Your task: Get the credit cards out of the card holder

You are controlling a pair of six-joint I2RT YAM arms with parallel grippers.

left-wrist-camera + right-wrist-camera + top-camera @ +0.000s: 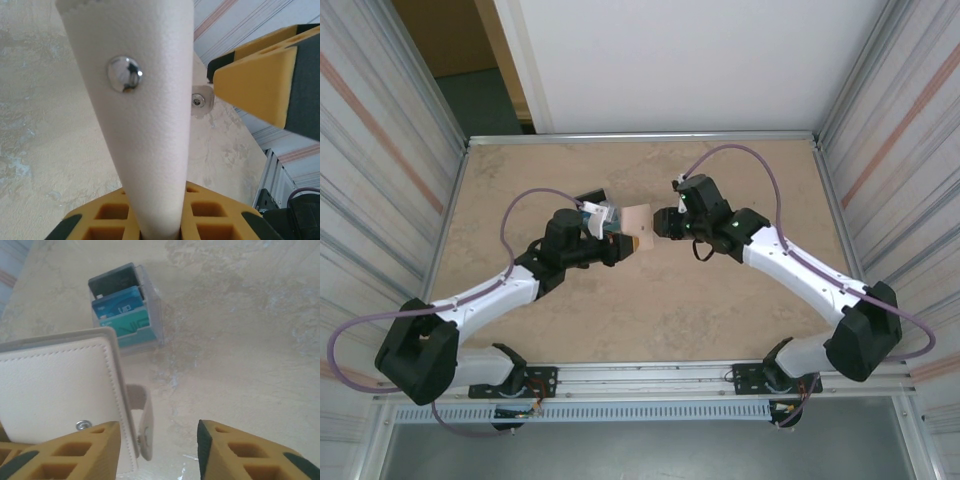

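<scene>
The right fingers (pixel 240 452) are spread apart and empty, with the strap tab (pixel 146 427) seen between them. The card holder (pixel 55 385) is clamped in the closed left fingers (pixel 210 215). Beyond the card holder, the credit cards (pixel 122 307) are seen standing in a clear box on the worktop (pixel 240 340).

You had a cream card holder (pixel 55 385) with matching stitching along its edge and a shiny silver snap (pixel 124 74). Your credit cards (pixel 122 310) showed near-black, blue and teal-green. The table (pixel 240 340) was beige, marbled with pale blue-grey veins. Your right gripper (pixel 159 435) had yellow fingers with dark pads. Purple cables (pixel 740 152) ran along your black-and-white arms (pixel 490 295).
</scene>
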